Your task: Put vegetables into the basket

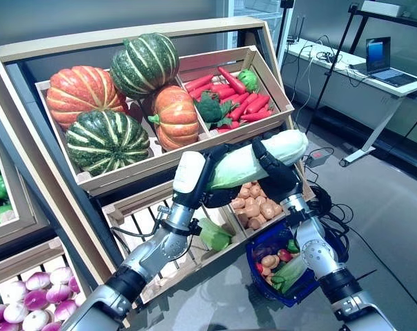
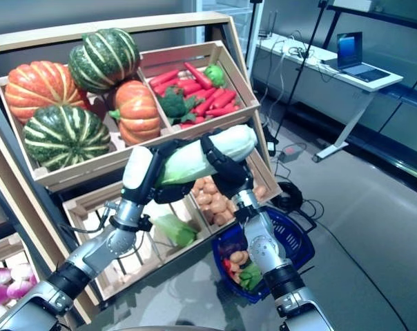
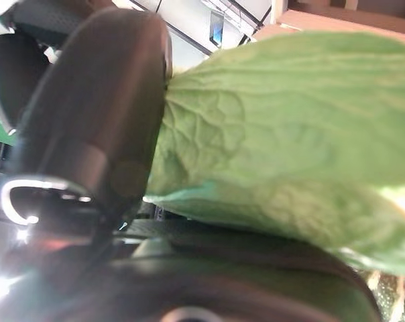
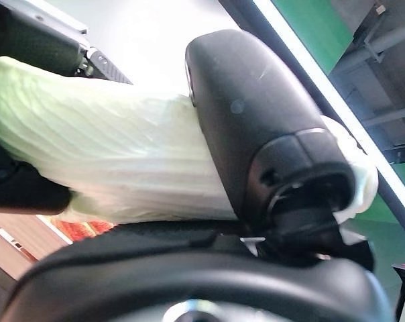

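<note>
Both hands lift a napa cabbage [image 1: 257,160] clear of the produce shelf [image 1: 125,176], above and beside the blue basket [image 1: 260,243].

The left hand [image 1: 195,181] is curled round the leafy green end and the right hand [image 1: 274,172] clamps the pale stem end, so the cabbage hangs between them, not yet over the basket on the floor. Risk, as I judge it: if one hand lets go early, the long cabbage could swing down and hit the basket rim or the potato crate [image 1: 257,201]. The head views show the basket already holding vegetables; the wrist views show only fingers wrapped on leaf.
</note>
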